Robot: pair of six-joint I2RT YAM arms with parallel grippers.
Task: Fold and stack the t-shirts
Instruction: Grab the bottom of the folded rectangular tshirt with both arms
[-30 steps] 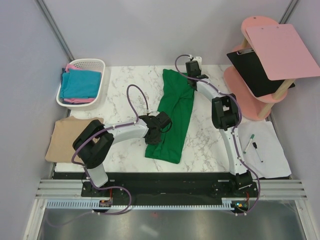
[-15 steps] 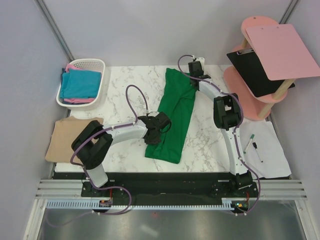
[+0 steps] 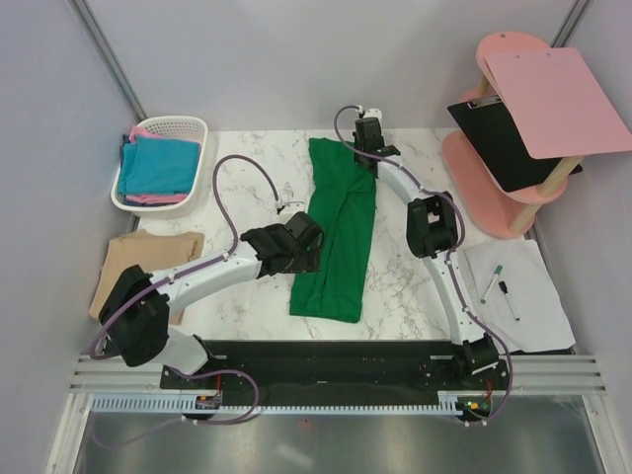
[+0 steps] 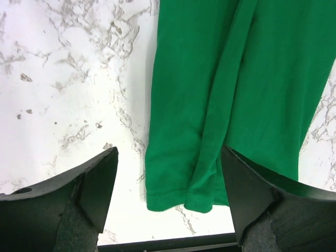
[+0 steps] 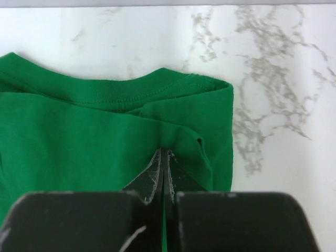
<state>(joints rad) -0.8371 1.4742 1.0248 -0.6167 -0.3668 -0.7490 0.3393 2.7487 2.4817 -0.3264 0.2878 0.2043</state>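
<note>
As the right pincer (image 5: 163, 157) clamps its far collar, the green t-shirt (image 3: 336, 237) lies lengthwise, far to near, on the tabletop (image 3: 395, 281); the left pincer (image 4: 168, 176), spread wide apart, is nearer its hem.

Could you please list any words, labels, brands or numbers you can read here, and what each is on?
None can be read.
The green t-shirt shows no print or tag, the white paper sheet looks blank, and the black clipboard and pink clipboard bear no visible writing.
Any marks on the pens are too small to read.
</note>
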